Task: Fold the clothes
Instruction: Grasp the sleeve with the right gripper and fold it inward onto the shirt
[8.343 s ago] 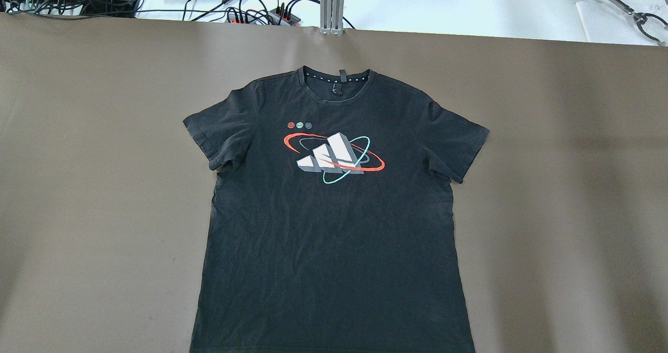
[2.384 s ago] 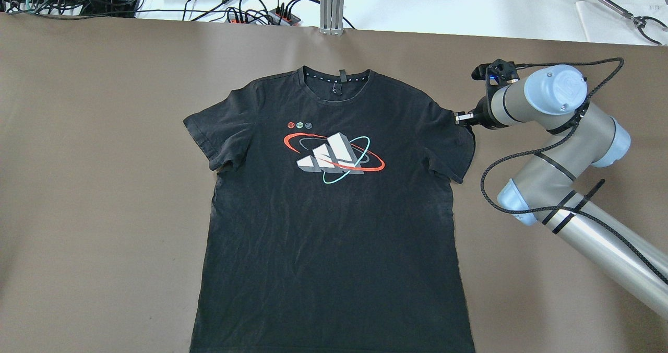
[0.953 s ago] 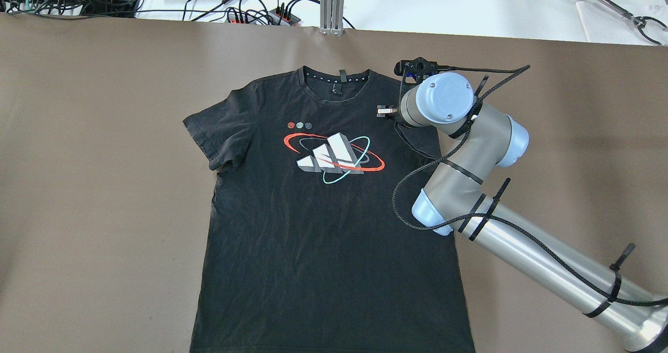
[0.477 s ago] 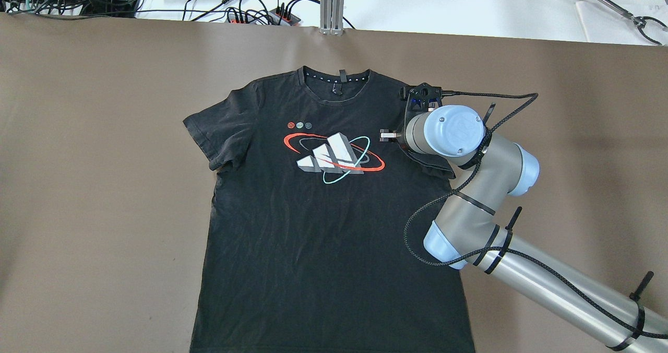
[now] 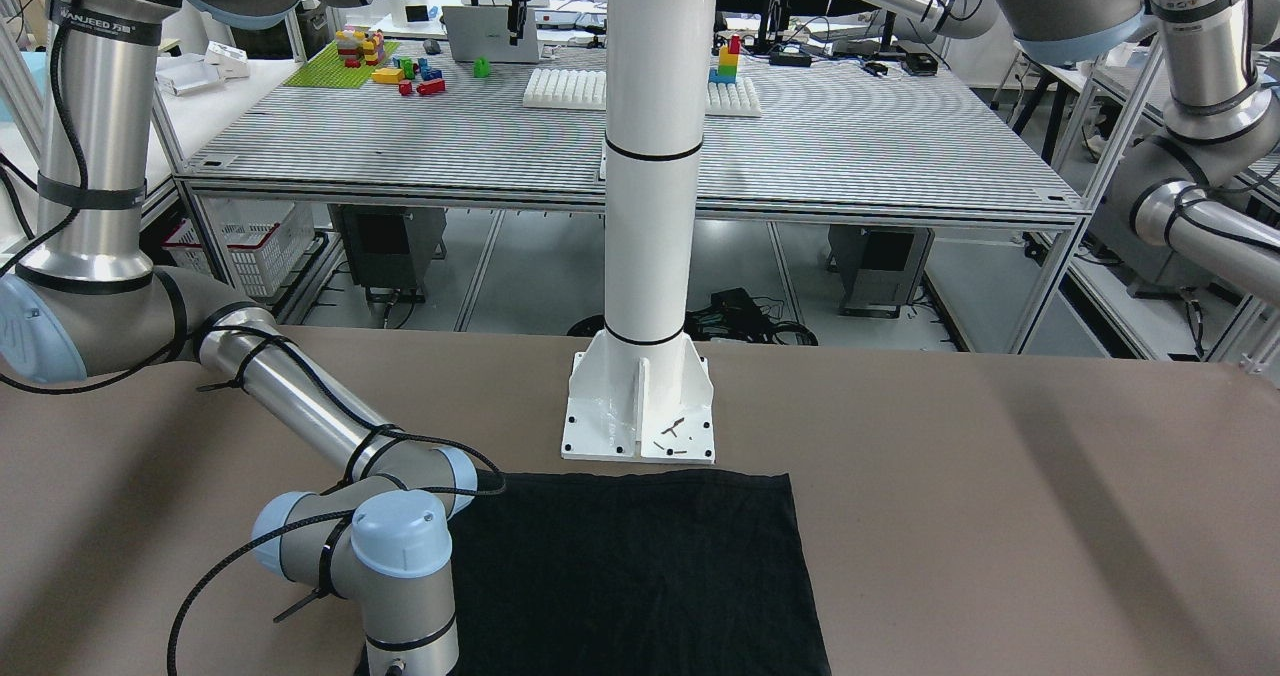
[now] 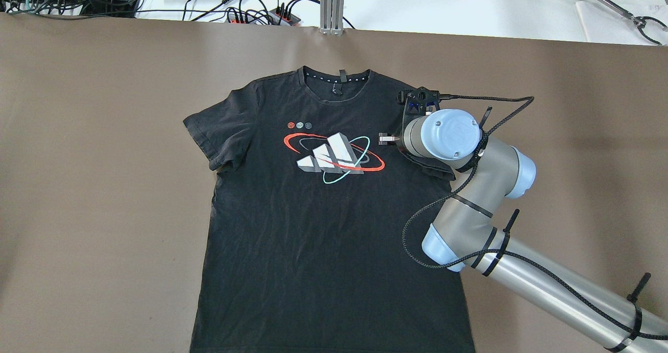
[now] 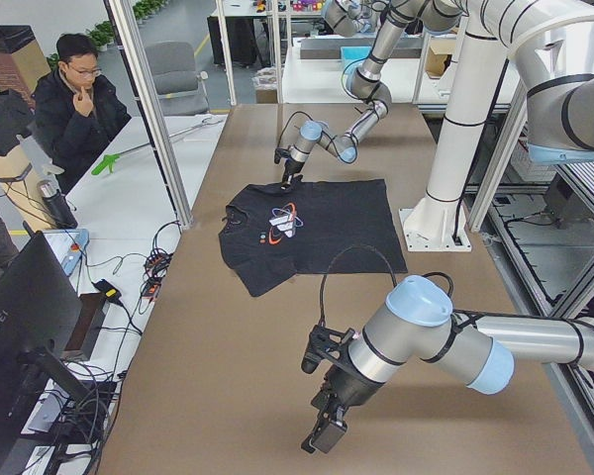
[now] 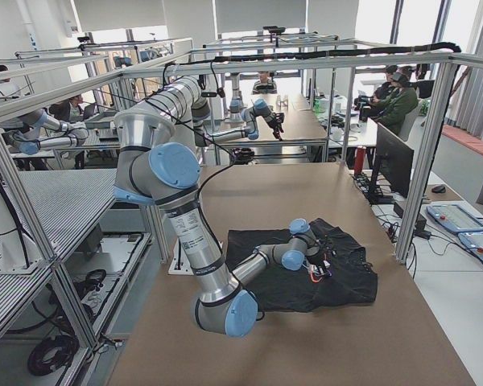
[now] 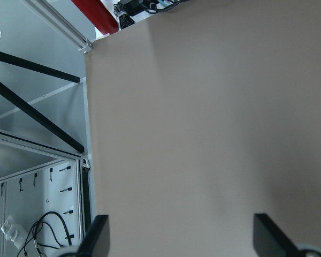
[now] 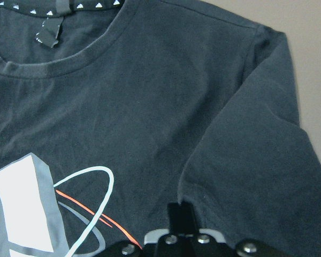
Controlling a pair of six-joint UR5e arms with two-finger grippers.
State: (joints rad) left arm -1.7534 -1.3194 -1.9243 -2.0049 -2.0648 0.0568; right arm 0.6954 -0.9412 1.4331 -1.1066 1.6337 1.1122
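The brown-covered table (image 6: 104, 186) holds the black T-shirt (image 6: 323, 248) flat, front up, with a three-bar logo (image 6: 334, 153) ringed red and teal; a band on the right arm (image 5: 90, 24) reads WANJEED. The right gripper (image 6: 384, 139) pinches the sleeve (image 10: 257, 150), folded onto the chest beside the logo. The left gripper (image 9: 183, 238) gapes wide over bare table, well apart.

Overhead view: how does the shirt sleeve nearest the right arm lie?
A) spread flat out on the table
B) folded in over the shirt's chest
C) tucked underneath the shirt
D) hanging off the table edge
B: the sleeve lies doubled inward on top of the shirt, its edge running to the right end effector, which looks shut on it.
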